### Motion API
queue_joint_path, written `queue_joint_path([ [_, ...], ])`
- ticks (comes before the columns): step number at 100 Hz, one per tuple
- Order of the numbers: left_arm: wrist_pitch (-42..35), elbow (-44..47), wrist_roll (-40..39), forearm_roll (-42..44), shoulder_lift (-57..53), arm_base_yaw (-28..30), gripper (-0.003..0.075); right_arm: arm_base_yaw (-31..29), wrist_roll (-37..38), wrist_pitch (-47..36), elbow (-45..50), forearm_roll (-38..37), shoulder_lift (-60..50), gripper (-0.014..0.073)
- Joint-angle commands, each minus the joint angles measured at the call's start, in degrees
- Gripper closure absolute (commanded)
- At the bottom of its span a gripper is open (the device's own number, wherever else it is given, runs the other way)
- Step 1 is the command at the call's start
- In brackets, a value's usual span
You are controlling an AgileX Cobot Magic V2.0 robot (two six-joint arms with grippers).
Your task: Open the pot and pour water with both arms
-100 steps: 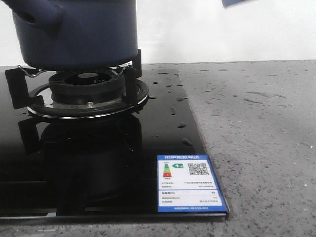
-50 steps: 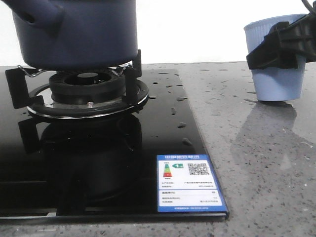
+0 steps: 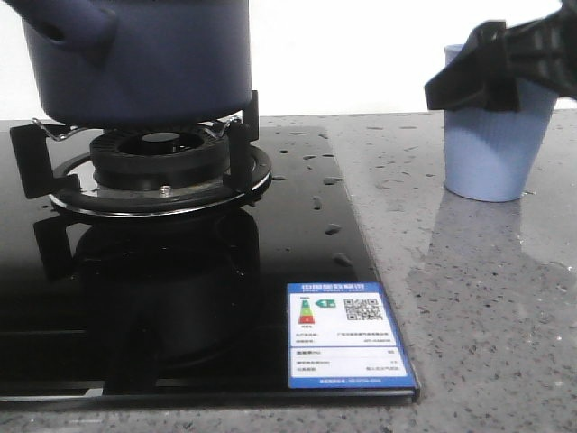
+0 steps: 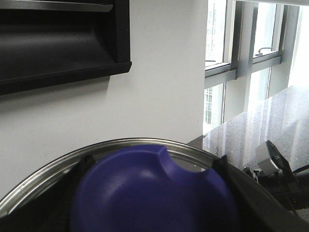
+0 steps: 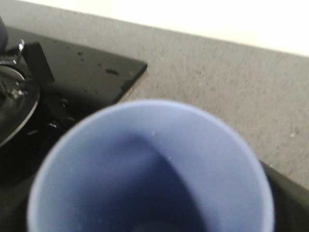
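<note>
The dark navy pot (image 3: 153,54) sits on the gas burner (image 3: 160,167) at the far left; its stubby handle (image 3: 63,23) points left and its top is cut off by the frame. My left gripper (image 4: 152,162) is out of the front view; in its wrist view it is shut on the lid's blue knob (image 4: 145,193), with the steel-rimmed lid (image 4: 43,176) behind the knob, held up in front of the wall. My right gripper (image 3: 491,77) is shut on the pale blue cup (image 3: 491,153) at the right, low over the counter. The cup (image 5: 193,145) fills the right wrist view.
The black glass hob (image 3: 297,225) carries water drops and a blue energy label (image 3: 347,336) at its front right corner. The grey speckled counter (image 3: 469,298) lies to its right. A white wall stands behind.
The cup in my right gripper came into the front view from the upper right, then moved left and lower toward the counter. The pot has not moved.
</note>
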Motion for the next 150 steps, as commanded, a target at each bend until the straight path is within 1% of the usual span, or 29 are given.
queue_joint_path([
  [1, -1.1, -1.7, -0.6, -4.1, 0.1, 0.1, 0.0533, -0.3, 0.0, -3.7, -1.2, 0.6, -4.2, -0.0041],
  [21, -1.7, -1.7, -0.6, -4.4, 4.6, 0.1, 0.0533, -0.3, 0.0, -3.5, -1.2, 0.3, -12.6, -0.0041],
  [32, -3.1, -1.7, 0.2, -6.3, 8.4, 0.1, 0.0533, -0.3, 0.0, -3.4, -1.2, 0.3, -17.7, -0.0041],
  [48, -2.4, -1.7, 6.3, -12.1, 14.3, -0.9, 0.0533, -0.3, 0.1, -3.4, -1.2, 0.3, -24.2, -0.0037],
  [54, -2.4, -2.0, 8.2, -12.4, 16.1, -2.1, 0.0533, -0.3, 1.1, -3.4, -1.2, 0.3, -26.7, 0.0],
  [58, -2.4, -2.0, 9.1, -12.4, 17.4, -2.8, 0.0533, -0.3, 2.0, -3.4, -1.2, 0.3, -28.5, 0.0072],
  [59, -2.4, -2.1, 9.2, -12.4, 17.8, -3.1, 0.0533, -0.3, 2.4, -3.3, -1.2, 0.3, -28.8, 0.0107],
  [61, -2.4, -2.1, 9.5, -12.4, 18.2, -3.6, 0.0533, -0.3, 2.9, -3.0, -1.2, 0.3, -29.7, 0.0148],
  [62, -2.6, -2.1, 9.6, -12.4, 18.6, -3.7, 0.0533, -0.3, 3.1, -3.0, -1.2, 0.3, -30.0, 0.0194],
  [63, -2.6, -2.1, 9.7, -12.4, 18.8, -3.9, 0.0533, -0.3, 3.5, -3.0, -1.2, 0.2, -30.6, 0.0219],
  [64, -2.6, -2.1, 10.0, -12.4, 19.2, -4.0, 0.0533, -0.3, 3.7, -3.0, -1.2, 0.1, -30.9, 0.0274],
  [65, -2.6, -2.1, 10.1, -12.4, 19.4, -4.1, 0.0533, -0.3, 3.8, -3.0, -1.2, 0.1, -31.4, 0.0302],
  [66, -2.7, -2.1, 10.3, -12.4, 19.8, -4.3, 0.0533, -0.3, 4.1, -3.0, -1.2, 0.1, -31.7, 0.0364],
  [68, -2.7, -2.2, 10.6, -12.4, 20.1, -4.5, 0.0533, -0.3, 4.4, -3.0, -1.2, -0.1, -32.5, 0.0428],
  [69, -2.7, -2.3, 10.7, -12.4, 20.5, -4.6, 0.0533, -0.3, 4.5, -3.0, -1.2, -0.1, -32.8, 0.0495],
  [70, -2.7, -2.4, 10.7, -12.4, 20.7, -4.8, 0.0533, -0.3, 4.6, -3.0, -1.2, -0.1, -33.3, 0.0529],
  [71, -2.7, -2.4, 10.7, -12.4, 21.0, -4.8, 0.0533, -0.3, 4.6, -3.0, -1.2, -0.2, -33.6, 0.0596],
  [73, -2.7, -2.5, 10.7, -12.4, 21.5, -4.9, 0.0533, -0.3, 4.6, -3.0, -1.2, -0.1, -34.3, 0.0667],
  [78, -2.7, -2.9, 10.7, -12.4, 22.6, -5.0, 0.0533, -0.3, 4.8, -3.0, -1.2, -0.1, -35.9, 0.0652],
  [95, -5.2, -4.5, 10.7, -12.5, 25.5, -5.0, 0.0533, -0.3, 4.9, -3.0, -1.2, -0.2, -39.2, 0.0653],
  [115, -6.0, -7.0, 10.7, -12.5, 28.3, -5.0, 0.0533, -0.3, 5.0, -2.9, -1.2, -0.2, -39.5, 0.0653],
  [132, -5.8, -7.1, 10.7, -12.4, 29.6, -5.0, 0.0527, -0.3, 5.0, -2.8, -1.2, -0.2, -39.5, 0.0653],
  [137, -5.8, -7.1, 10.7, -12.1, 29.5, -5.0, 0.0499, -0.3, 5.0, -2.7, -1.2, -0.3, -39.5, 0.0653],
  [139, -5.8, -7.1, 10.7, -11.9, 29.5, -5.0, 0.0475, -0.3, 5.0, -2.7, -1.2, -0.3, -39.5, 0.0653],
  [144, -6.6, -7.1, 10.7, -11.9, 29.5, -5.0, 0.0386, -0.3, 5.0, -2.4, -1.2, -0.3, -39.5, 0.0653],
  [147, -7.6, -7.1, 10.7, -11.9, 29.5, -5.0, 0.0306, -0.3, 5.0, -2.2, -1.2, -0.3, -39.5, 0.0653],
  [148, -7.9, -7.1, 10.7, -11.9, 29.5, -5.0, 0.0306, -0.3, 5.0, -2.2, -1.2, -0.3, -39.5, 0.0653],
  [149, -8.3, -7.1, 10.7, -12.0, 29.5, -5.0, 0.0255, -0.3, 5.0, -2.0, -1.2, -0.3, -39.5, 0.0653],
  [150, -8.5, -7.1, 10.7, -12.0, 29.5, -5.0, 0.0237, -0.3, 5.0, -1.9, -1.2, -0.3, -39.5, 0.0653],
])
